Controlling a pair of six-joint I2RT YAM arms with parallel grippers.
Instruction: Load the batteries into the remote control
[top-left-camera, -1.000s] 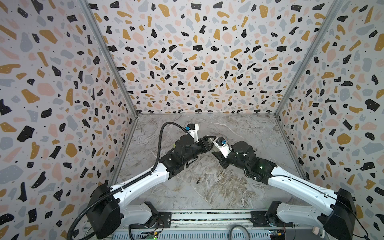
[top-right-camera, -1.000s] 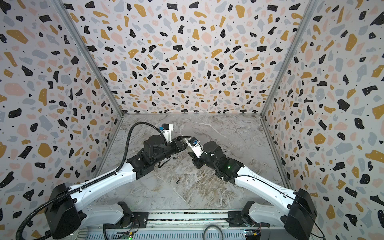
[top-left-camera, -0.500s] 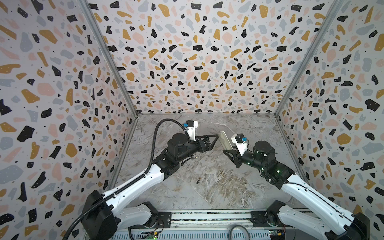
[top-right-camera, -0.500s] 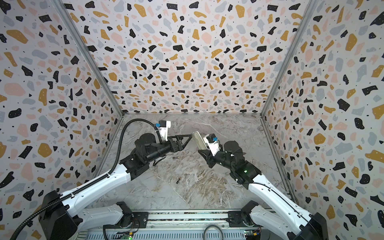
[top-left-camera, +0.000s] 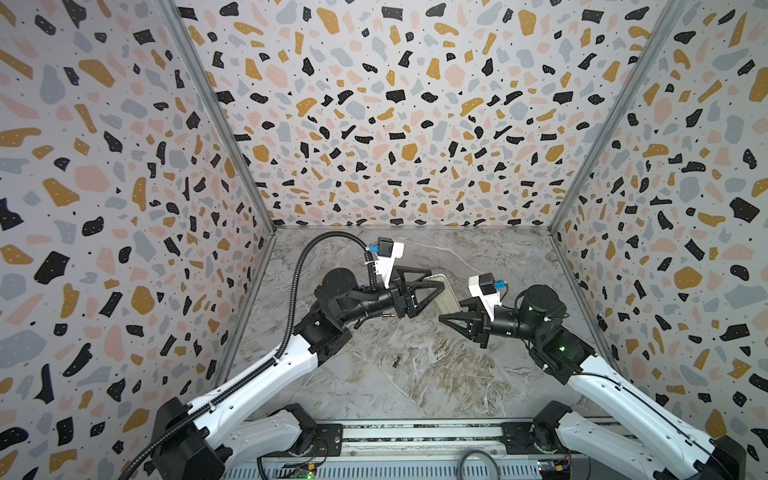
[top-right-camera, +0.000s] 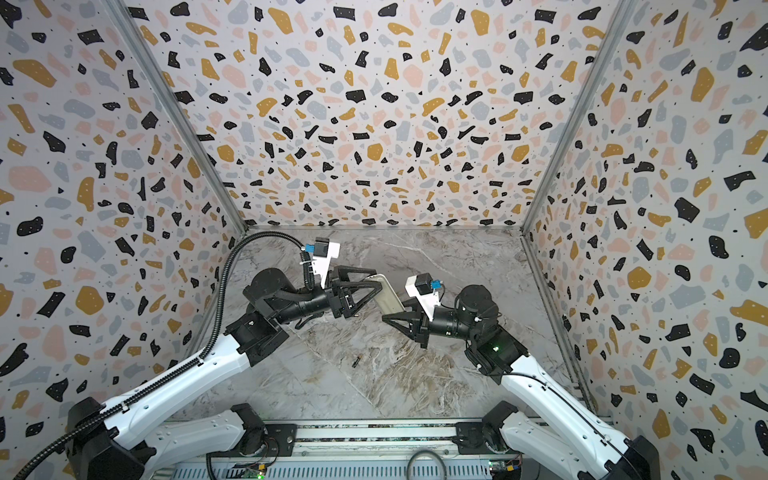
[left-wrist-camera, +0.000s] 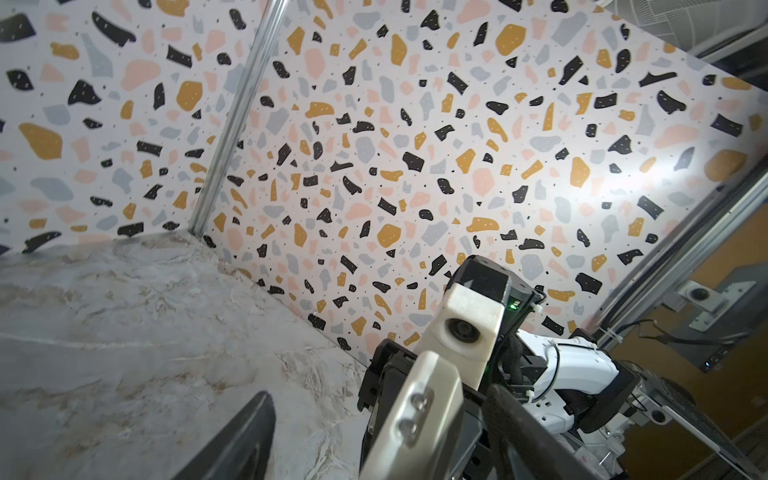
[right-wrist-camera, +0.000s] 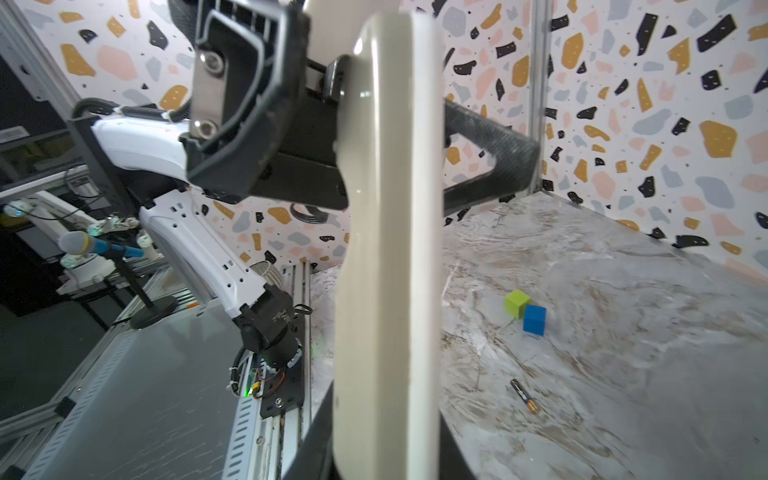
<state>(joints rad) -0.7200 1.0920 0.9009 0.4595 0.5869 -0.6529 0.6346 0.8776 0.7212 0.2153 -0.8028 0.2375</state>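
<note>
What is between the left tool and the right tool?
The remote control, in both top views: the right tool grips one end, the open left tool straddles the other.

Remote control (right-wrist-camera: 386, 249) edge-on, battery (right-wrist-camera: 524, 395) beyond

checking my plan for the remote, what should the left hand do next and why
Probably close the left hand on the remote control: it straddles the remote's free end with gaps showing, while the right hand grips the other end, holding it off the table.
</note>
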